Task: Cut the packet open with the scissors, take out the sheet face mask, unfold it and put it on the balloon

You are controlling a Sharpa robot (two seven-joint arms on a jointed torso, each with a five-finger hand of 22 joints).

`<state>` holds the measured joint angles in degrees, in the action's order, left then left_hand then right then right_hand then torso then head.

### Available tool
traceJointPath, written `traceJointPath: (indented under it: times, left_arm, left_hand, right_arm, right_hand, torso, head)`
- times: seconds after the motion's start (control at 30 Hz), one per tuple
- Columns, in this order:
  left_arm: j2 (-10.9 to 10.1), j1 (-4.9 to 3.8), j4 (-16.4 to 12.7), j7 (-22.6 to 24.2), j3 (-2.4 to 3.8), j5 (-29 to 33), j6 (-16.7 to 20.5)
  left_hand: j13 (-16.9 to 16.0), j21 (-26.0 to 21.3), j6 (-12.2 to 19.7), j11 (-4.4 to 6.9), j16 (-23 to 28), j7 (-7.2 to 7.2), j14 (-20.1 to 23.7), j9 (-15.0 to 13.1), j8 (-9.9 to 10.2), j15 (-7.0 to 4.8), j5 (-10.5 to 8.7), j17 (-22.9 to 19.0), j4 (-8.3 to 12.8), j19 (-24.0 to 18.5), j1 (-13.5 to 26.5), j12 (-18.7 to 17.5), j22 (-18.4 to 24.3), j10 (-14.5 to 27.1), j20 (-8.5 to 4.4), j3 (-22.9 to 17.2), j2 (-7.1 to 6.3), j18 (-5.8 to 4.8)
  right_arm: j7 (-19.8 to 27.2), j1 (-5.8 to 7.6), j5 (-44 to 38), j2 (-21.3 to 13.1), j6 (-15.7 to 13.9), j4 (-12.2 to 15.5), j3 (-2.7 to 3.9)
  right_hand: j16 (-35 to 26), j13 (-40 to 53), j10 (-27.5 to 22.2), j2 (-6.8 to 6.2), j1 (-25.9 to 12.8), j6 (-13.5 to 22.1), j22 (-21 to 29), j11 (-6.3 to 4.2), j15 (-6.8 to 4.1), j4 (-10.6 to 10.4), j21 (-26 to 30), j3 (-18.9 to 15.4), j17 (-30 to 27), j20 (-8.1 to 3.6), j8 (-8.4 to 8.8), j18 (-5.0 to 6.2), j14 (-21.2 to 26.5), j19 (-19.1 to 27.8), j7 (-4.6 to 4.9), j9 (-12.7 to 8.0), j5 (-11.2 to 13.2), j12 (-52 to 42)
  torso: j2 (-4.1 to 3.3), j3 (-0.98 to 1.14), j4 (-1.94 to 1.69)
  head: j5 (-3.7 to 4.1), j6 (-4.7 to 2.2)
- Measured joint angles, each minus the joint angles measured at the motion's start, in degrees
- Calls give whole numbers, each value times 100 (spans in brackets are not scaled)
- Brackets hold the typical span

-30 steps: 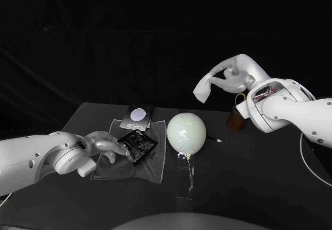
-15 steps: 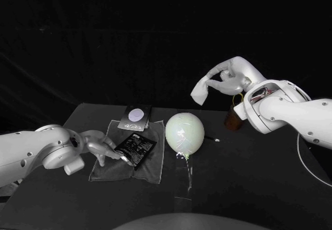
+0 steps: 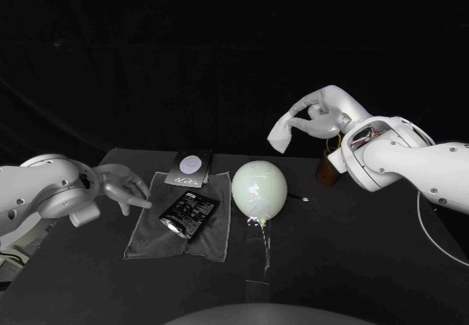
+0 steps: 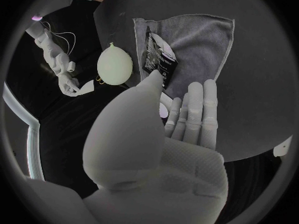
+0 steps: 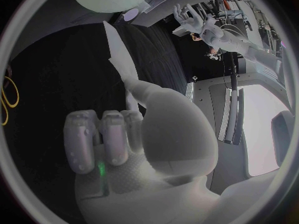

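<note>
Black table (image 3: 342, 257) holds grey cloth (image 3: 156, 237); left hand (image 3: 119, 188) spread empty, right hand (image 3: 320, 118) grips mask (image 3: 281, 135).

Head camera looks down at the table (image 3: 371, 257); both wrist fisheyes share the balloon (image 3: 260, 189).

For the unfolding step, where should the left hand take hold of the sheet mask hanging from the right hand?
Probably the free lower tip of the sheet mask, approached from below on the left arm's side. The right hand pinches its upper end, so the strip dangles loose beneath. The left hand is open.
</note>
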<state>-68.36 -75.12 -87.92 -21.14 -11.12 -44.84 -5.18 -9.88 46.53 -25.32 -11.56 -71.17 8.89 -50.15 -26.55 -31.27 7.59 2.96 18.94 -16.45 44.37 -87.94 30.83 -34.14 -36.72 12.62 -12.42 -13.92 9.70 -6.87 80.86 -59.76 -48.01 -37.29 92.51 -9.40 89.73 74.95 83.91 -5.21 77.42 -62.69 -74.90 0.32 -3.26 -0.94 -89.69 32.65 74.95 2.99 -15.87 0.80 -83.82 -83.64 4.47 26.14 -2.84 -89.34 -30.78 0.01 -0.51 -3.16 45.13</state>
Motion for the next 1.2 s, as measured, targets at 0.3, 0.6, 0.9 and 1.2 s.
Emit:
traceJointPath:
  times: [0.3,0.6,0.9,1.2]
  left_arm:
    - [207,-242,281,206,73,-172,-71]
    - [763,-263,157,1952,58,990,815]
    - [1230,-238,114,3323,82,2047,1524]
    - [1774,-197,316,3948,106,2435,1821]
  left_hand:
    - [-73,-22,-338,18,-12,17,0,24,-386,0,0,-55,3,22,-121,423,19,24,22,-85,142,-3]
    - [217,-341,-1531,273,795,174,19,621,-185,-245,0,-477,-2,-55,-221,445,208,-775,-54,-749,260,-4]
    - [579,-537,-1993,365,1064,206,-147,1085,243,-325,0,-529,25,29,1,-69,342,-1406,-94,-1005,83,-4]
    - [621,-1476,-2178,295,2029,249,729,1313,537,-92,0,-808,44,-464,118,-637,890,-1657,174,-986,56,-7]
  right_arm:
    - [8,-2,2,6,93,-44,-2]
    - [20,-2,3,41,191,-81,-4]
    - [44,-3,3,31,251,-7,-4]
    - [114,1,3,19,309,58,-4]
  right_hand:
    - [7,-3,0,0,0,3,-2,0,0,16,4,16,-5,-14,7,0,0,-14,3,3,6,8]
    - [7,-4,0,0,0,5,-5,0,0,16,5,16,-4,-15,26,0,0,-13,5,8,7,-4]
    - [3,-1,0,0,0,9,-4,0,0,16,6,16,0,-22,-1,0,0,-5,9,6,7,-4]
    - [-13,0,0,0,0,9,0,0,0,16,11,16,0,-21,-1,0,0,-4,9,7,7,-2]
  torso:
    - [-7,-9,-7]
    - [-5,-5,2]
    - [-2,-1,6]
    - [-2,-1,-8]
  head:
    - [231,-181]
    - [420,-304]
    - [625,-403]
    - [720,-567]
